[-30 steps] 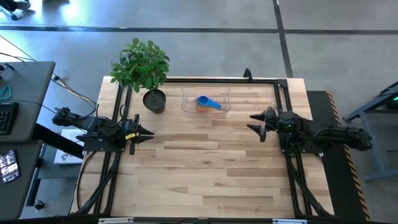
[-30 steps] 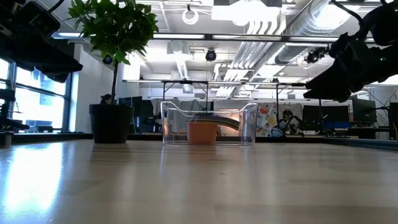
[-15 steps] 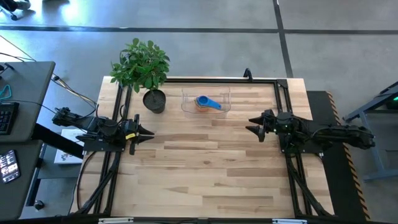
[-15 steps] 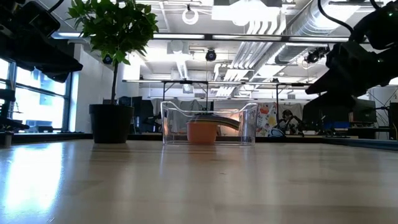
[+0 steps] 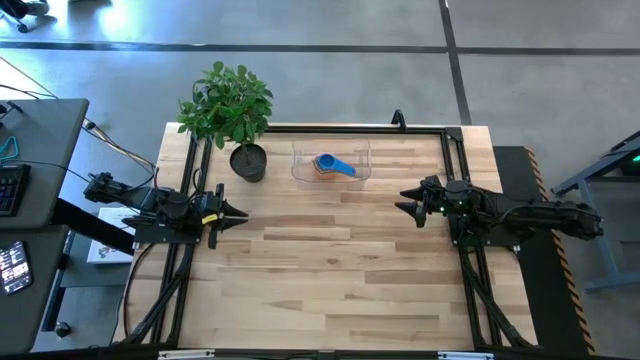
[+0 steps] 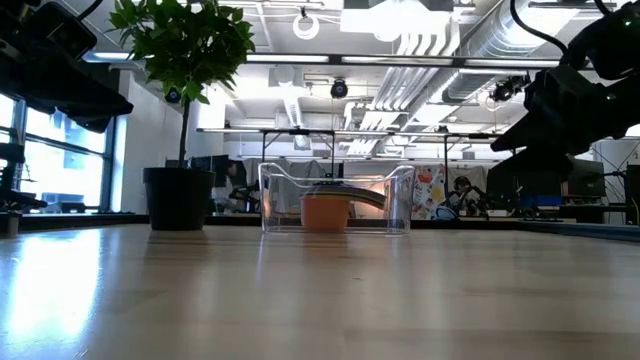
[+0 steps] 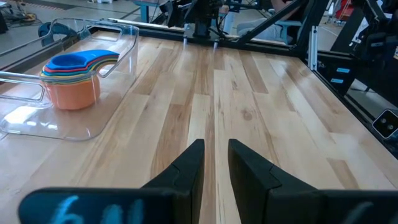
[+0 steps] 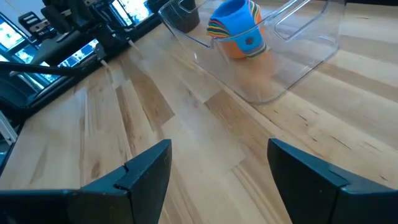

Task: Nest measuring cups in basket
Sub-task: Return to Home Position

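Note:
The measuring cups (image 5: 327, 163) sit nested in one stack in the clear basket (image 5: 300, 165) at the table's far middle. A blue cup (image 7: 68, 62) is on top, and the orange bottom cup (image 6: 324, 212) stands on the basket's floor. My left gripper (image 5: 243, 214) hovers at the table's left side, pointing right. Its fingers (image 7: 214, 168) are a narrow gap apart with nothing between them. My right gripper (image 5: 405, 200) hovers at the right side, pointing left. It stands wide open (image 8: 217, 180) and holds nothing, short of the basket (image 8: 292, 56).
A dark round pot (image 5: 248, 161) with a leafy plant (image 5: 226, 102) stands just left of the basket at the far left. A black frame rail (image 5: 330, 127) runs along the far edge. Bare wood (image 5: 320, 270) spreads between the arms and toward the near edge.
My right gripper has rolled about its own pointing line and dipped slightly, staying wide open at the table's right side. The cups and the basket have kept still.

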